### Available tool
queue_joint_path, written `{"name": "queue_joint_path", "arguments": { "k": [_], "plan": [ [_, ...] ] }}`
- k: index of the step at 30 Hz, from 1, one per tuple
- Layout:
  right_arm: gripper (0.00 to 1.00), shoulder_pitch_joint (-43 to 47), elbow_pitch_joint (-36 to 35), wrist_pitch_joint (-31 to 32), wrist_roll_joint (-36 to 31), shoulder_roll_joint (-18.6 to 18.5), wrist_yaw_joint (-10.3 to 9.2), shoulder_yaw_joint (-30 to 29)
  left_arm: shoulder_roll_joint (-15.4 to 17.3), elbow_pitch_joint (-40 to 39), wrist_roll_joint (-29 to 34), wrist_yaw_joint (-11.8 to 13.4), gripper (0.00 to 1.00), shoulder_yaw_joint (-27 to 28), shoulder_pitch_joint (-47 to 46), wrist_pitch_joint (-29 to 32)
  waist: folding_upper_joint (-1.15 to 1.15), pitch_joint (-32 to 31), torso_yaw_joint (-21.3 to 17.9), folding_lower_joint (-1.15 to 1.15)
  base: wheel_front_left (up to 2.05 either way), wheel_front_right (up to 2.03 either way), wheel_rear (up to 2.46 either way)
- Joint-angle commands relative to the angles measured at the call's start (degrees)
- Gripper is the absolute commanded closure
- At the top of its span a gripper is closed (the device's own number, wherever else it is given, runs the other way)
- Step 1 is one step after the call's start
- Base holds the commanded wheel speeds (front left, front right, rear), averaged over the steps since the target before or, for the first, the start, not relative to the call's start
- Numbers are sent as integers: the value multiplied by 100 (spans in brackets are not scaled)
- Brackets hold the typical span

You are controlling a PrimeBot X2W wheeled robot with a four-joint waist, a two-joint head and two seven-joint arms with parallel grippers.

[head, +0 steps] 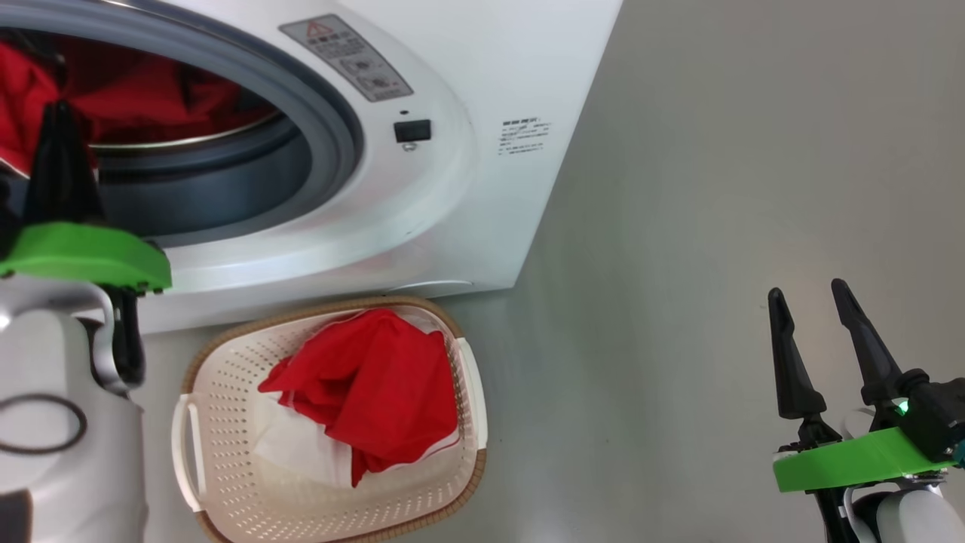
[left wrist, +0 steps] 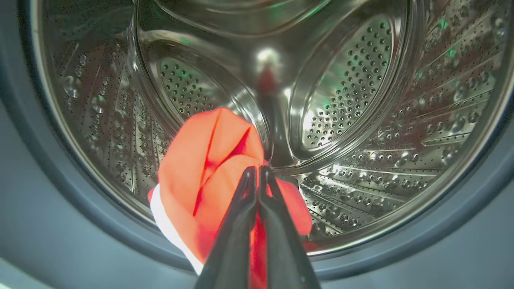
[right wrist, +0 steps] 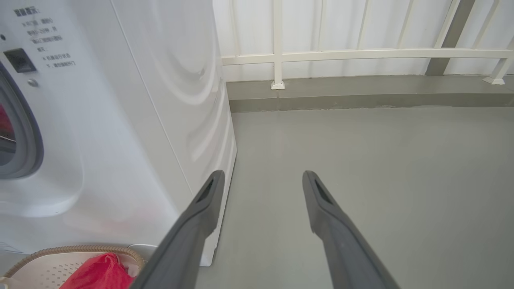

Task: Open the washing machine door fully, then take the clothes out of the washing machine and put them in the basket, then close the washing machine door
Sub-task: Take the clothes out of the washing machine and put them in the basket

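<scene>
Our left jaws are pinched shut on a red garment with white trim at the washing machine drum mouth. A second red garment lies in the basket below. Right jaws stand apart, empty, over the grey floor.

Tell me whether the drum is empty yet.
Not empty: a red garment sits in the drum, with the left gripper shut on it.

Home laundry balcony: washing machine, railing.
</scene>
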Motion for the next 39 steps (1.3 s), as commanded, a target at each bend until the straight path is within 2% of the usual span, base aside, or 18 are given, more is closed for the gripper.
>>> {"name": "queue_joint_path", "arguments": {
  "k": [1, 11, 21, 32, 36, 39],
  "plan": [
    [0, 86, -116, -36, -33, -58, 36, 104, 186, -210, 42, -26, 100, 175, 138, -68, 0, -93, 75, 0, 0, 0, 0],
    [0, 342, -96, -36, -40, -79, 36, -78, -288, -1443, 320, -354, 100, 373, 1240, -69, 0, -457, 239, 0, 0, 0, 0],
    [0, 557, -95, -36, -62, -110, 36, -159, -432, -2659, 238, -463, 100, 298, 2334, -69, 0, -725, 345, 0, 0, 0, 0],
    [0, 674, -108, -36, -67, -105, 36, -227, -438, -4119, -135, -136, 100, -125, 3013, -69, 0, -828, 441, 0, 0, 0, 0],
    [0, 660, -115, -36, -71, -102, 36, -219, -438, -4321, -177, -54, 100, -240, 3125, -69, 0, -805, 446, 0, 0, 0, 0],
    [0, 646, -112, -36, -72, -97, 36, -197, -438, -4167, -224, -21, 100, -294, 3203, -69, 0, -785, 431, 0, 0, 0, 0]
  ]
}}
